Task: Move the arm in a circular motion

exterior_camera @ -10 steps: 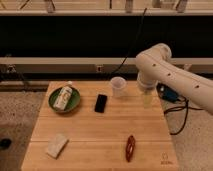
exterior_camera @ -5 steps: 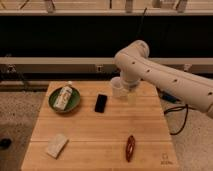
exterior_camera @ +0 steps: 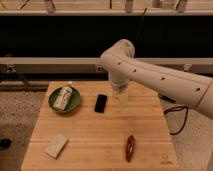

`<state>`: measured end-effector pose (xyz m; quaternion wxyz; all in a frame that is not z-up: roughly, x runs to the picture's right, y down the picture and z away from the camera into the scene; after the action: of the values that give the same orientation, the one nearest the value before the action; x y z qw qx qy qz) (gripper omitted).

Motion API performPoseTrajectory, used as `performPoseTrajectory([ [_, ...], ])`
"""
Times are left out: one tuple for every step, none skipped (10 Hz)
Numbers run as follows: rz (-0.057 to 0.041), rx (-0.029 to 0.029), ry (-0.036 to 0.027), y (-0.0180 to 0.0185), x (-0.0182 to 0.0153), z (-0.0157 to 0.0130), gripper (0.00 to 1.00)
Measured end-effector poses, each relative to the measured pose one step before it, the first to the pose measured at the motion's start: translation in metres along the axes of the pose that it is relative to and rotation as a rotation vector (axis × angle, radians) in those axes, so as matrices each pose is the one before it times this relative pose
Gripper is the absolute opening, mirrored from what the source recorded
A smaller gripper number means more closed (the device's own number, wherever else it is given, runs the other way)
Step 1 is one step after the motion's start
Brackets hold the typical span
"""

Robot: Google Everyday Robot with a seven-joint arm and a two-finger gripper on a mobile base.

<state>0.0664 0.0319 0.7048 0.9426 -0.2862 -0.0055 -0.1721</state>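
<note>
The arm (exterior_camera: 160, 77) is large, glossy and white, with small dark holes. It reaches in from the right edge to a bulbous joint (exterior_camera: 119, 56) above the table's far side. From that joint it turns down to the gripper (exterior_camera: 122, 99), which hangs well above the wooden table (exterior_camera: 100, 130), right of a black phone (exterior_camera: 101, 103). The gripper holds nothing that I can see.
A green bowl (exterior_camera: 54, 103) with a white bottle (exterior_camera: 63, 96) in it stands at the back left. A pale packet (exterior_camera: 56, 145) lies front left and a red-brown item (exterior_camera: 130, 147) front right. A dark cable (exterior_camera: 180, 117) hangs off the table's right side. Shelving runs behind.
The arm has swung left across the table's far side, its joint moving from the back right toward the middle. It now covers the white cup that showed earlier.
</note>
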Motion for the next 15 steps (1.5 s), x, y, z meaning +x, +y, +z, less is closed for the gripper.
performPoseTrajectory([
  [-0.01286,0.00121,-0.00479,-0.00133,-0.01438,-0.00214,0.8],
  [-0.00907,-0.00288,-0.00729,0.00462,-0.01509,-0.00283,0.8],
  [-0.01018,-0.00207,-0.00114,0.00578,-0.00724,-0.00227,0.8],
  [-0.01346,0.00222,-0.0049,0.00434,-0.00543,-0.00133,0.8],
  [-0.01031,-0.00063,-0.00688,0.00455,-0.0025,-0.00107,0.8],
  [-0.00263,-0.0011,-0.00009,0.0028,-0.00044,0.00012,0.8],
  [0.00115,0.00066,-0.00292,-0.00076,-0.00571,-0.00067,0.8],
  [0.00001,0.00547,-0.00889,-0.00297,-0.00588,-0.00111,0.8],
  [0.00204,0.00096,-0.00165,-0.00016,0.00048,0.00014,0.8],
  [-0.00032,-0.00741,-0.0059,0.00634,0.00572,0.00077,0.8],
  [0.00127,-0.00128,-0.00891,0.00388,0.00811,-0.00004,0.8],
  [0.00148,0.00162,-0.00923,0.00173,0.00119,-0.00027,0.8],
  [-0.00316,0.0024,-0.01308,0.00189,-0.00501,-0.00144,0.8],
  [-0.0012,-0.00172,-0.00661,0.00385,-0.00439,-0.00101,0.8],
  [0.00245,0.00125,-0.00278,0.00468,0.00169,-0.00038,0.8],
])
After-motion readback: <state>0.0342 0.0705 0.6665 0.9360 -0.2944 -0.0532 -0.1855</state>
